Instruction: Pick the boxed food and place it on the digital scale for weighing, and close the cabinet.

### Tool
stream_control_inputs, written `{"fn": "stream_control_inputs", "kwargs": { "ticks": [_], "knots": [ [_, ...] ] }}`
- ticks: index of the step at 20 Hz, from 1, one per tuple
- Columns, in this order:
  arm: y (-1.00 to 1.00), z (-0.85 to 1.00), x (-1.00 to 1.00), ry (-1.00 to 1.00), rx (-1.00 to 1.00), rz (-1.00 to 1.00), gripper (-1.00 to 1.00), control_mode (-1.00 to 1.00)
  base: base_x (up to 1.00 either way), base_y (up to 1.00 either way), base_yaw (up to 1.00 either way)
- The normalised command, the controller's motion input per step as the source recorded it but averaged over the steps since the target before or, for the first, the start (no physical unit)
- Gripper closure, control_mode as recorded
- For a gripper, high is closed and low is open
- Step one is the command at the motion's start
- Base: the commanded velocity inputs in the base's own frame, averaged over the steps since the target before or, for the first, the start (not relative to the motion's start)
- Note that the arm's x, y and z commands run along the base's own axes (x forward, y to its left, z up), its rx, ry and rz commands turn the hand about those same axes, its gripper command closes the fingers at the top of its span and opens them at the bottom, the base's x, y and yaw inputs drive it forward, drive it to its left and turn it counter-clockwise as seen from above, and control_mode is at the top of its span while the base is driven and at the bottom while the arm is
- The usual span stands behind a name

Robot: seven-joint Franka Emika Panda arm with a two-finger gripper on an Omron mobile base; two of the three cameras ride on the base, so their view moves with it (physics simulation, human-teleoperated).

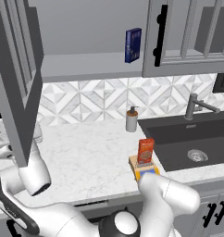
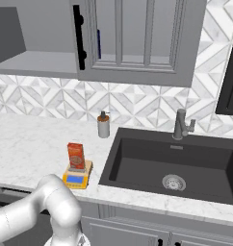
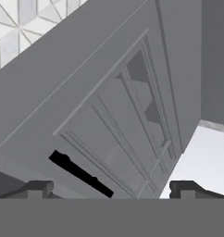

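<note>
Partly hidden behind the white arm in the left base view, the digital scale (image 1: 142, 169) sits on the marbled counter (image 1: 81, 152) beside the dark sink (image 1: 192, 139), the boxed food (image 1: 145, 151) upright on it. From the right base view, the carton stands on the scale's plate, with the cabinet (image 2: 137, 41) door above. Up close, the hand view has the gripper (image 3: 109, 189) spread wide and empty before a panelled grey door with its black bar handle (image 3: 80, 173).

The white jointed arm (image 1: 167, 196) is seen folded low at the bottom of both base views. In the hand view, the hand (image 3: 112, 189) is held wide open, its dark fingertips (image 3: 37, 189) at the lower corners.
</note>
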Motion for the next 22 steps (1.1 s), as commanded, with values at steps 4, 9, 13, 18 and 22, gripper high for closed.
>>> {"fn": "stream_control_inputs", "kwargs": {
  "ticks": [4,9,13,18,22],
  "knots": [
    [-0.49,0.31,-0.14,-0.15,0.1,-0.04,-1.0,-1.0,0.0,0.0,0.0],
    [-0.68,0.29,-0.05,-0.08,0.16,-0.01,-1.0,-1.0,0.0,0.0,0.0],
    [-0.83,0.33,-0.04,-0.09,0.14,0.0,-1.0,-1.0,0.0,0.0,0.0],
    [-1.0,0.43,-0.01,-0.04,0.17,0.0,-1.0,-1.0,0.0,0.0,0.0],
    [-1.0,0.49,0.0,0.0,0.17,0.0,-1.0,-1.0,0.0,0.0,0.0]
  ]
}}
